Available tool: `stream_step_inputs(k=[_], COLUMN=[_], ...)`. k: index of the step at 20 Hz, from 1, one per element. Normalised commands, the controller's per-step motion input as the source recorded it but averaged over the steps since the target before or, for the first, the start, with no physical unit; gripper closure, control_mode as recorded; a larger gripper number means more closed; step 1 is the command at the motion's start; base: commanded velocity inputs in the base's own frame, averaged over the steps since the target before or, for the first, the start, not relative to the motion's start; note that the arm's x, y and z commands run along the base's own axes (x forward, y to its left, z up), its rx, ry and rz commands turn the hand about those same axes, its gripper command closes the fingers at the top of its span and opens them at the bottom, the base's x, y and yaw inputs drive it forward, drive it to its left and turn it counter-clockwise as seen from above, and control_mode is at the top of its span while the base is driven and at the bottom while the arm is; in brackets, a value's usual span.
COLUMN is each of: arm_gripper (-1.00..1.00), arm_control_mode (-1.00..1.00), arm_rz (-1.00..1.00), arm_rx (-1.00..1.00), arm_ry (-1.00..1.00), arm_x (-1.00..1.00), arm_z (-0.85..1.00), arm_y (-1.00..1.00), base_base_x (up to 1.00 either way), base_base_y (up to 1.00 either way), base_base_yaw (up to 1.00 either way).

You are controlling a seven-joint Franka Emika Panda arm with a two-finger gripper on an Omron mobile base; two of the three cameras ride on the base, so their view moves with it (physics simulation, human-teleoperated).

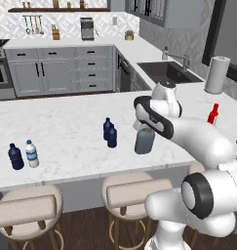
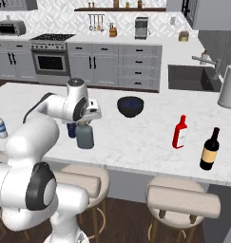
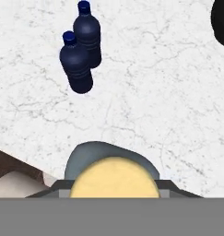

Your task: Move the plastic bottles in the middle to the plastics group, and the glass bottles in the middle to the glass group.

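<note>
White marble-veined counter [image 1: 66, 132] spans the middle of the left base view, smooth and level. On it, centre frame, stands the squat grey-blue glass bottle [image 1: 144, 140], matte, wide-bodied, its tan stopper [image 3: 114, 177] a flat disc at the bottom of the hand view. The gripper [image 1: 141, 126] sits over its neck; whether it is clamped cannot be told. Advice: confirm a firm hold below the stopper, lift straight, then carry toward the slender red bottle [image 2: 180, 132] at right. Two ribbed navy plastic bottles [image 1: 109, 133] stand touching, just left of the grey one.
</note>
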Motion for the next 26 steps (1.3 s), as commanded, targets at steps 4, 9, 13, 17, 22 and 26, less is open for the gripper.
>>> stream_step_inputs(k=[4,9,13,17,22,26], arm_gripper=[1.0,1.0,1.0,1.0,1.0,1.0], arm_control_mode=[-1.0,-1.0,-1.0,-1.0,-1.0,-1.0], arm_rz=[0.07,0.04,0.01,-0.15,-0.28,-0.25], arm_rx=[0.0,0.0,-0.06,-0.06,0.0,0.0], arm_ry=[0.0,0.0,-0.02,-0.05,0.0,0.0], arm_x=[-0.35,-0.52,-0.56,-0.19,-0.01,0.0], arm_z=[0.63,0.48,0.05,0.02,0.0,0.0], arm_y=[-0.01,-0.01,-0.08,-0.46,-0.78,-0.93], base_base_x=[0.0,0.0,0.0,0.0,0.0,0.0], base_base_y=[0.0,0.0,0.0,0.0,0.0,0.0], base_base_yaw=[0.0,0.0,0.0,0.0,0.0,0.0])
